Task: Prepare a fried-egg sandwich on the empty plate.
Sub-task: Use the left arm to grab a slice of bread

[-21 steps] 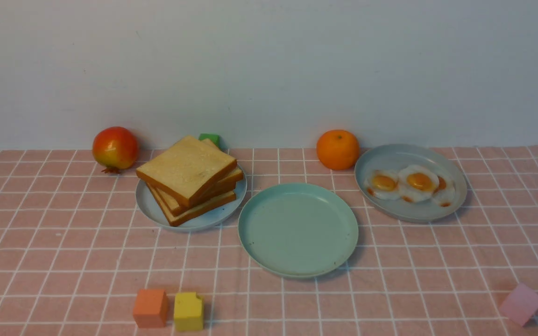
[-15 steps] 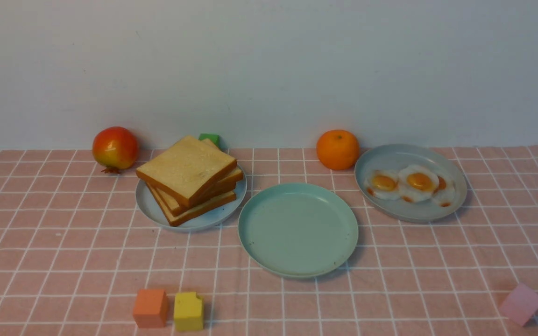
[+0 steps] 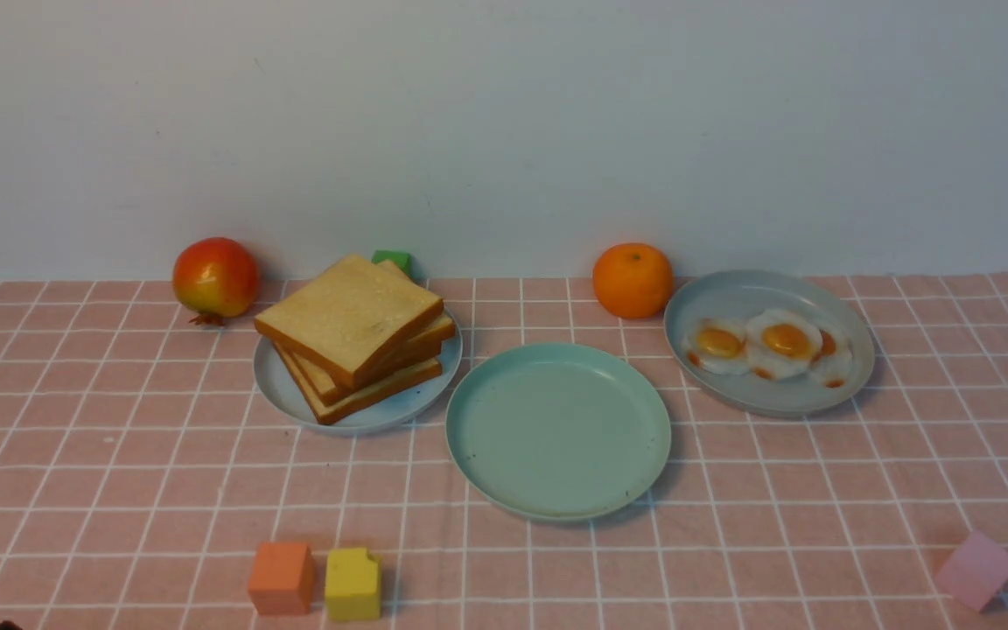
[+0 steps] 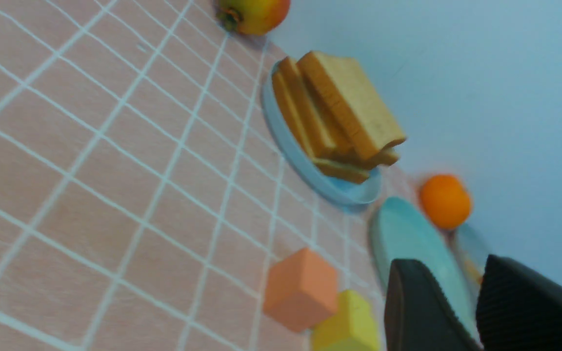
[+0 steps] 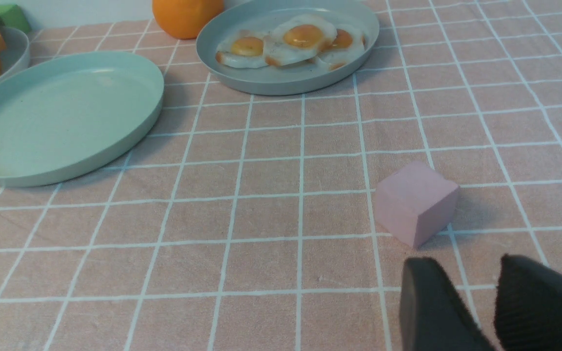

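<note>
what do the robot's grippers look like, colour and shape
Only the finger ends show. The left gripper has two matte black fingers with rounded tips, one showing a finely ribbed face. The right gripper looks the same. No cables, markings or arm links are visible.

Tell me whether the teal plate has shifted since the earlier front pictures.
No. The teal plate lies where it was, just as close to the pale blue plate and on the same squares of the checked cloth.

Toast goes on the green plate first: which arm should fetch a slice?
Left. The toast stack sits on the robot's left, ahead of the left gripper; the right gripper hangs by the pink block at far right.
</note>
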Robot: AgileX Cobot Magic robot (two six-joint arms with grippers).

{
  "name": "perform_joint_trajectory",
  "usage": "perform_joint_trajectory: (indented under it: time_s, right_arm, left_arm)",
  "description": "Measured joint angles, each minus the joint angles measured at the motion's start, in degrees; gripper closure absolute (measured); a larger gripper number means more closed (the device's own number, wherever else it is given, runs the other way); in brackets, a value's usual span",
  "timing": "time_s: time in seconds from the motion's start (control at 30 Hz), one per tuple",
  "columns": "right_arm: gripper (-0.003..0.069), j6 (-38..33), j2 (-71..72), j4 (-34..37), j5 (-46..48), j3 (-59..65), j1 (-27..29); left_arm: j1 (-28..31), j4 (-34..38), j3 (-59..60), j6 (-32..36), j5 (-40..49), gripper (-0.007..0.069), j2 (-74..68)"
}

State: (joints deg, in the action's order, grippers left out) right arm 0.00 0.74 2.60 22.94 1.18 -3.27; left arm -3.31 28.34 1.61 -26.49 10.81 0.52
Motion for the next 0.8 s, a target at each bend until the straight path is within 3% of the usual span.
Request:
perform_joint_trajectory:
  time_s: [0.07,0.27,0.4,0.6,0.67,0.7,0.8]
  right_arm:
    - [0.0419,0.0,0.0,0.0,0.0,0.0,0.0]
    - [0.0419,0.0,0.0,0.0,0.0,0.0,0.0]
    - [0.0419,0.0,0.0,0.0,0.0,0.0,0.0]
    - [0.0419,0.0,0.0,0.0,0.0,0.0,0.0]
    - [0.0419,0.0,0.0,0.0,0.0,0.0,0.0]
    - [0.0419,0.0,0.0,0.0,-0.13,0.0,0.0]
    - [0.0419,2.53,0.0,3.13,-2.57,0.27,0.0]
  left_arm:
    - [0.0,7.05,0.0,-0.01,-3.44,0.0385,0.0]
    - [0.0,11.11,-2.77,1.83,-3.2,0.0447,0.0]
    - [0.0,10.22,-13.62,9.97,4.82,0.0602,-5.3]
    - [-1.06,7.45,-31.48,28.42,26.47,0.0613,-26.45]
    - [-2.45,6.58,-33.59,31.54,29.08,0.0613,-29.27]
    - [-5.94,4.96,-36.81,34.56,30.83,0.0613,-33.32]
    - [-11.19,2.71,-40.6,35.39,32.33,0.0613,-38.32]
